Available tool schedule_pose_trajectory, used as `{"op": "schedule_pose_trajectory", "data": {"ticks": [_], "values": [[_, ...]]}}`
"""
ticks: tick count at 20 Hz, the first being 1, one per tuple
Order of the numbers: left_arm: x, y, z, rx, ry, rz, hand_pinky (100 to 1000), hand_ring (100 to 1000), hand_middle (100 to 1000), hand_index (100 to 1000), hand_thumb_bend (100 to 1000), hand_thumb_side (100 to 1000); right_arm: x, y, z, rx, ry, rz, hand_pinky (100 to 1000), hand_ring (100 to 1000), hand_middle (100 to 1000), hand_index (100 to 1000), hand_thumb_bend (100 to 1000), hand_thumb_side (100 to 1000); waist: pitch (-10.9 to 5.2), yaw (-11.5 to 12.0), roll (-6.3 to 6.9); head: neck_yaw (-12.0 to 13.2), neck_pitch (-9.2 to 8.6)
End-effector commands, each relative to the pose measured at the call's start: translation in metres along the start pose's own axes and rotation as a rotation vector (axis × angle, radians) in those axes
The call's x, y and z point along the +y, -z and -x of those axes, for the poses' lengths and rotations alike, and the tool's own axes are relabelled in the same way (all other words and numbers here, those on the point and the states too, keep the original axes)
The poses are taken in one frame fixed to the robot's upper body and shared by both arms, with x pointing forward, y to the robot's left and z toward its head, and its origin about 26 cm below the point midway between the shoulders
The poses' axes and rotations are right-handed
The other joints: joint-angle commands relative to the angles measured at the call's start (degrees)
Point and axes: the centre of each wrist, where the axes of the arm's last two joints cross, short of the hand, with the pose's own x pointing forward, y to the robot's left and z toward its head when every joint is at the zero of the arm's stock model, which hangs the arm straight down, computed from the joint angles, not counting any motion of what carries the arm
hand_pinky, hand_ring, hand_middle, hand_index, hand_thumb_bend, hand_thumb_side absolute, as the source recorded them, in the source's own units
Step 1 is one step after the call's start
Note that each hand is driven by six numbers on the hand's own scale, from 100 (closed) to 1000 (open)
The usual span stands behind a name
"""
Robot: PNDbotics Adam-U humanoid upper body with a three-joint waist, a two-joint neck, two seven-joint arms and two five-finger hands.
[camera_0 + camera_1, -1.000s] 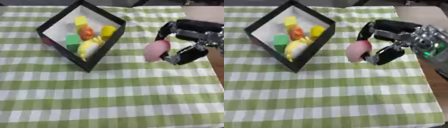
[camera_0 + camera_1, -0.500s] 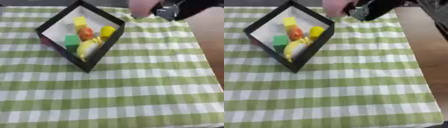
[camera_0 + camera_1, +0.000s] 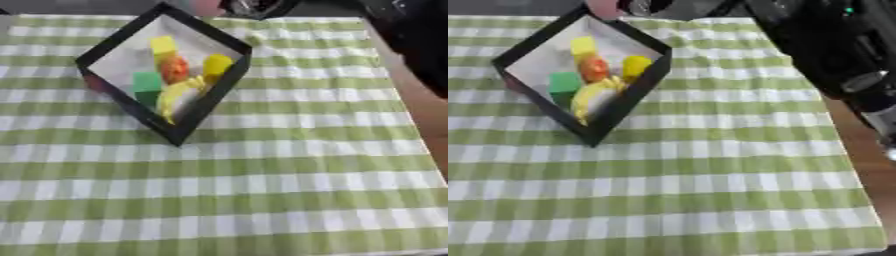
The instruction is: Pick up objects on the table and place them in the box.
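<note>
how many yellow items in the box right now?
3 that show: a yellow block at the back of the box, a yellow piece on the right, and a rounded yellow-and-white toy in front. More may be hidden underneath.

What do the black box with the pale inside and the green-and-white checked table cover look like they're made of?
The black box looks like thin card or board: flat straight walls, sharp corners, matt black outside and a pale, dull lining; plastic cannot be ruled out. The green-and-white checked cover looks like woven cloth, matt, lying flat with no shine.
</note>
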Motion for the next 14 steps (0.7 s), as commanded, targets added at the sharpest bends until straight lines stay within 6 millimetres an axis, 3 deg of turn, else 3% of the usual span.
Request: {"op": "schedule_pose_trajectory", "data": {"ticks": [1,6,8,9,12,13,14], "values": [[-0.002,0.006,-0.010,-0.040,-0.013,0.023,826,792,792,770,272,569,0.013,0.019,0.008,0.026,0.001,-0.005,783,677,530,619,176,100,-0.88,0.4,-0.31,-0.7,-0.97],[-0.004,0.006,-0.011,-0.037,-0.023,0.031,826,792,792,770,273,571,0.046,0.038,0.014,0.020,0.003,-0.068,783,689,545,637,211,100,-0.40,0.8,-0.32,-1.2,-1.19],[-0.005,0.006,-0.011,-0.035,-0.024,0.031,826,792,792,770,272,571,0.051,0.039,0.016,0.018,-0.009,-0.081,802,749,631,730,368,100,-0.34,0.8,-0.34,-1.2,-1.19],[-0.005,0.006,-0.011,-0.034,-0.024,0.031,825,792,792,770,273,567,0.052,0.039,0.017,0.017,-0.016,-0.085,819,779,681,776,391,100,-0.33,0.8,-0.34,-1.1,-1.18],[-0.004,0.006,-0.011,-0.029,-0.021,0.033,825,792,791,770,267,572,0.051,0.036,0.020,0.025,-0.033,-0.070,859,848,762,849,471,283,-0.37,0.6,-0.28,-0.9,-1.21],[-0.004,0.006,-0.010,-0.028,-0.019,0.033,825,792,792,770,268,573,0.048,0.034,0.021,0.029,-0.035,-0.052,879,875,788,878,539,406,-0.40,0.6,-0.24,-0.8,-1.21],[-0.004,0.006,-0.010,-0.027,-0.018,0.033,825,792,792,770,268,572,0.046,0.033,0.022,0.032,-0.037,-0.032,880,877,791,883,552,422,-0.42,0.5,-0.21,-0.8,-1.21]]}}
